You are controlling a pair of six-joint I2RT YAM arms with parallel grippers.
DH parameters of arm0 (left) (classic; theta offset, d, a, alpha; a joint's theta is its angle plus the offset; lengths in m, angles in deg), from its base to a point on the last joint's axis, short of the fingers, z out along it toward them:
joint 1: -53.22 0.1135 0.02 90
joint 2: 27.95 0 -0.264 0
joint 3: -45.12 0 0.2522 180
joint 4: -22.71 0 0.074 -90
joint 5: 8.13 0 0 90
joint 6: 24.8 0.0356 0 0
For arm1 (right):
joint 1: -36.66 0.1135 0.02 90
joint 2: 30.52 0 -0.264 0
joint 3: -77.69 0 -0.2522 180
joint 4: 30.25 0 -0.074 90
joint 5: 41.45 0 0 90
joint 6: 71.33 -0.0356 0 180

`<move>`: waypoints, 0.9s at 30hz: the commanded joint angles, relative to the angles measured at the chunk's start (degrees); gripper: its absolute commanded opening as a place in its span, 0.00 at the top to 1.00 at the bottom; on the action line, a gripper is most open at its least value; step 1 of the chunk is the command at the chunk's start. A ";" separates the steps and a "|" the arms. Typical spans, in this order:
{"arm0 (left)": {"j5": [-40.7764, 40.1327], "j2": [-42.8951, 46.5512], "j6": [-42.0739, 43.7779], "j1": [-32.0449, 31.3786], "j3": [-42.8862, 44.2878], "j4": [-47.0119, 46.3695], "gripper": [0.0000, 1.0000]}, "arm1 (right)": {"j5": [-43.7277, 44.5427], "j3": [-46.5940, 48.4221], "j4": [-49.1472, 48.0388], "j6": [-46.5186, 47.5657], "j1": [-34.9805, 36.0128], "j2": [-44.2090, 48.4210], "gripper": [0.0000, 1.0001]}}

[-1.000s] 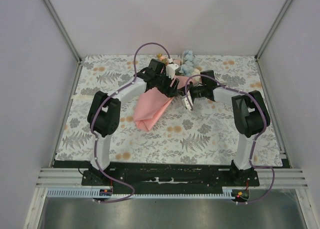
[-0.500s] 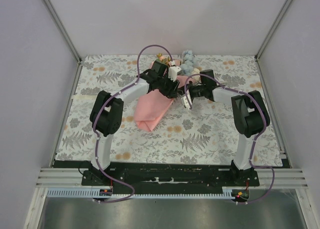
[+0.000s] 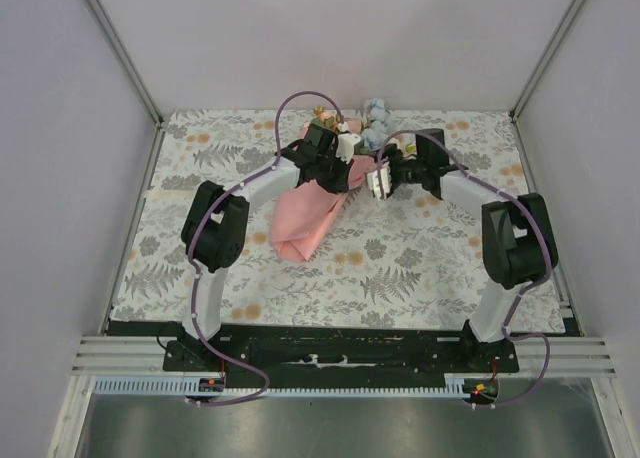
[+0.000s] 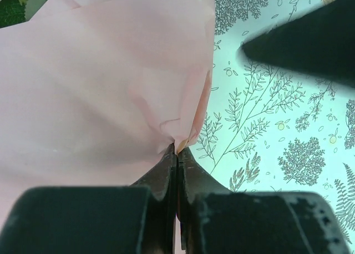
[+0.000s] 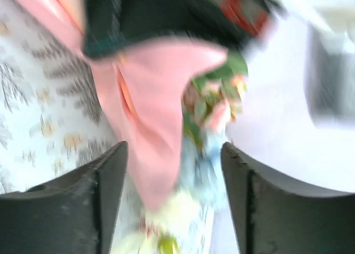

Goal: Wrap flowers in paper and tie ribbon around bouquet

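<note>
The salmon-pink paper (image 3: 303,221) lies loosely folded over the flower stems on the printed tablecloth. My left gripper (image 4: 177,147) is shut on the paper's (image 4: 100,87) right edge, pinching a small crease between its tips. Seen from above, it (image 3: 343,176) sits at the sheet's upper right. The flowers (image 3: 374,118) poke out at the back, with pale blue and peach blooms. My right gripper (image 3: 379,182) stands open just right of the paper, holding nothing. Its own blurred view shows the paper (image 5: 155,104) and the blooms (image 5: 213,107) ahead of the spread fingers (image 5: 111,173). The ribbon is out of view.
The floral tablecloth (image 3: 400,268) covers the table. Grey walls and metal frame posts (image 3: 120,48) close in the back and sides. Purple cables (image 3: 300,93) loop above both arms. In the left wrist view the right gripper (image 4: 299,37) shows as a dark shape.
My left gripper has closed onto the paper's edge. My right gripper has opened and pulled back slightly to the right, and its elbow has swung outward.
</note>
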 commanded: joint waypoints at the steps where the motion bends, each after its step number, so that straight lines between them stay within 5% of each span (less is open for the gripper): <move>1: -0.59 1.21 -4.02 0.98 1.11 -0.56 0.98 | 6.51 4.75 8.65 -12.51 -6.58 7.40 0.19; 5: 0.99 1.22 -4.90 1.42 1.98 -0.91 0.98 | 7.84 16.59 29.55 -15.31 -12.64 4.35 0.12; 10: 1.79 0.60 -6.92 1.77 3.74 -1.00 0.98 | 11.53 38.74 51.29 -34.10 -13.98 -10.32 0.36; 17: 2.05 -0.45 -8.33 2.74 4.45 -0.65 0.98 | 16.98 39.66 48.86 -57.50 -13.19 -17.11 0.34; 27: 2.49 -0.37 -8.68 3.09 4.19 -1.09 0.98 | 29.98 42.47 45.34 -65.35 -10.99 -24.59 0.30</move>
